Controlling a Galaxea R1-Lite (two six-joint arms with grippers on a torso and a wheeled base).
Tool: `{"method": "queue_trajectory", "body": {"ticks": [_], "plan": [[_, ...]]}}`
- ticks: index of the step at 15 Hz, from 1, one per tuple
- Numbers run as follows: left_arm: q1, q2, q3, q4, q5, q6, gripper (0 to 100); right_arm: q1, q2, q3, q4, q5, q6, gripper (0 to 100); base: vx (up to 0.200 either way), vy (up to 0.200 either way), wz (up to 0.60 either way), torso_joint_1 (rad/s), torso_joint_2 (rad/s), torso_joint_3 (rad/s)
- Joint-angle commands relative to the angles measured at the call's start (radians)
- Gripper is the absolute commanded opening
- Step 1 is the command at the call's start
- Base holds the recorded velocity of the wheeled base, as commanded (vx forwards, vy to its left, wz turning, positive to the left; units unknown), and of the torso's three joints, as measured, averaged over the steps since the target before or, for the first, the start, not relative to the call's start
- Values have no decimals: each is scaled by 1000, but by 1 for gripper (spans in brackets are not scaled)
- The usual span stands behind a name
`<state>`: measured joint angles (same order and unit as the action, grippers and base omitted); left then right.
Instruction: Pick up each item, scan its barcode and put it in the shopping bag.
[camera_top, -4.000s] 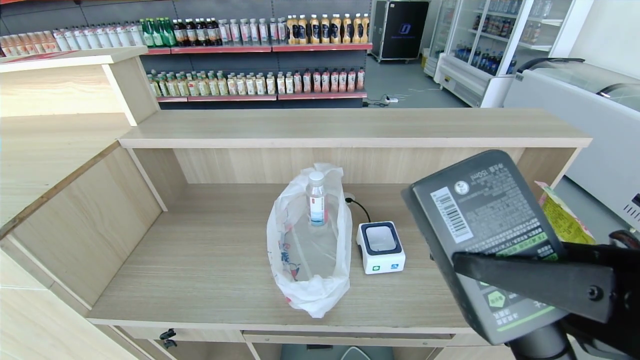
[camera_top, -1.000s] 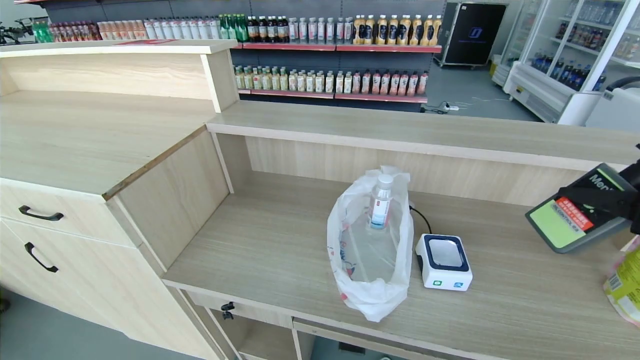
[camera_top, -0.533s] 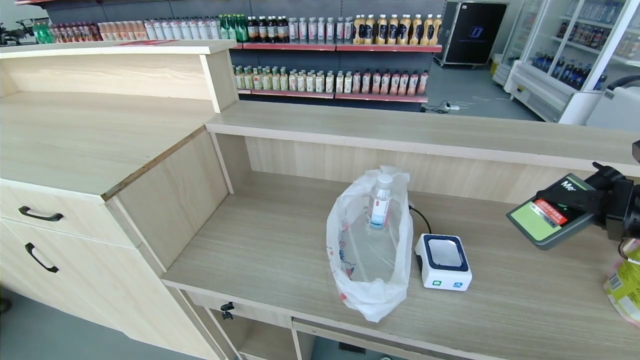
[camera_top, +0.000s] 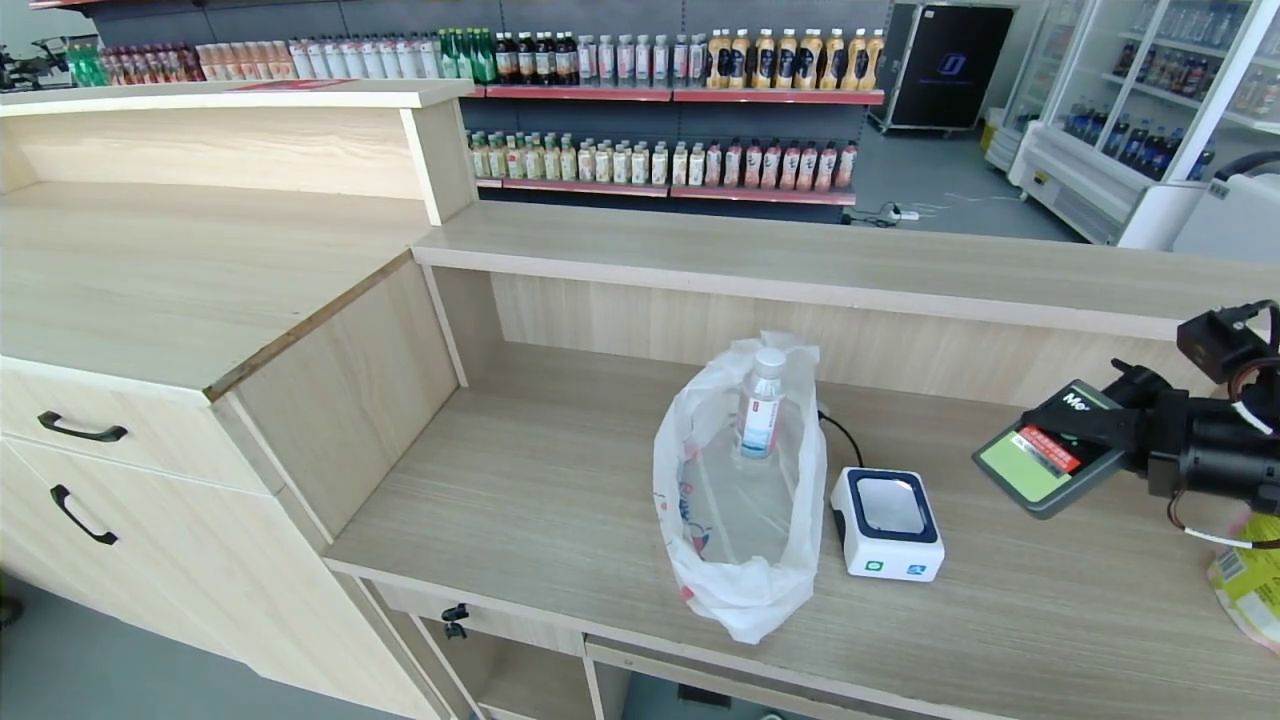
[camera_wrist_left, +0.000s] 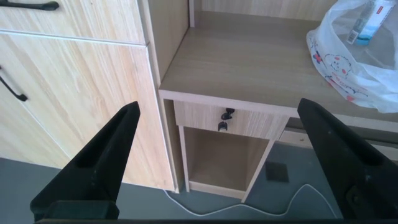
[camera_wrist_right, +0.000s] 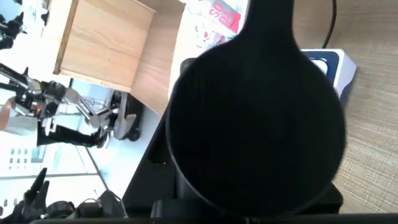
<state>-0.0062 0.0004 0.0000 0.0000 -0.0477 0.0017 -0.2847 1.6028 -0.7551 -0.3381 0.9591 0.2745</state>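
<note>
My right gripper (camera_top: 1090, 428) is shut on a flat dark-grey package (camera_top: 1040, 455) with a green and red face turned up. It hangs above the counter, to the right of the white barcode scanner (camera_top: 886, 522) and a little higher. The white plastic shopping bag (camera_top: 740, 505) stands open left of the scanner, with a clear water bottle (camera_top: 763, 405) upright in it. In the right wrist view the package's dark end (camera_wrist_right: 255, 124) covers most of the scanner (camera_wrist_right: 339, 62). My left gripper (camera_wrist_left: 217, 168) is open, high in front of the counter's near left corner, with the bag (camera_wrist_left: 351, 56) farther off.
A yellow-green packet (camera_top: 1250, 580) lies at the counter's right end. The scanner's black cable (camera_top: 838, 430) runs behind the bag. A raised ledge (camera_top: 800, 255) walls the back of the counter, a side panel (camera_top: 350, 390) its left. A drawer lock (camera_wrist_left: 225, 119) hangs under the front edge.
The head camera shifted after the oldest frame, when the package's barcode side faced the camera. Over the last second my right gripper has carried the package left toward the scanner.
</note>
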Motion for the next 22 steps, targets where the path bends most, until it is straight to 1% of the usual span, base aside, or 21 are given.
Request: {"method": "queue_trajectory", "body": {"ticks": [1,3,5,9,11,14,22], "plan": [[0,1,0,0,0,0,100,4,37,2,2,16,-24,0,0,0,0,0,0,0],[0,1,0,0,0,0,100,4,91,-3,8,53,-159,0,0,0,0,0,0,0],[0,1,0,0,0,0,100,4,131,-12,4,55,-218,0,0,0,0,0,0,0],[0,1,0,0,0,0,100,2,181,-49,-12,95,-247,0,0,0,0,0,0,0],[0,1,0,0,0,0,100,7,226,-59,-56,113,-264,0,0,0,0,0,0,0],[0,1,0,0,0,0,100,22,287,-87,-96,116,-276,0,0,0,0,0,0,0],[0,1,0,0,0,0,100,59,370,-93,-176,116,-297,0,0,0,0,0,0,0]]}}
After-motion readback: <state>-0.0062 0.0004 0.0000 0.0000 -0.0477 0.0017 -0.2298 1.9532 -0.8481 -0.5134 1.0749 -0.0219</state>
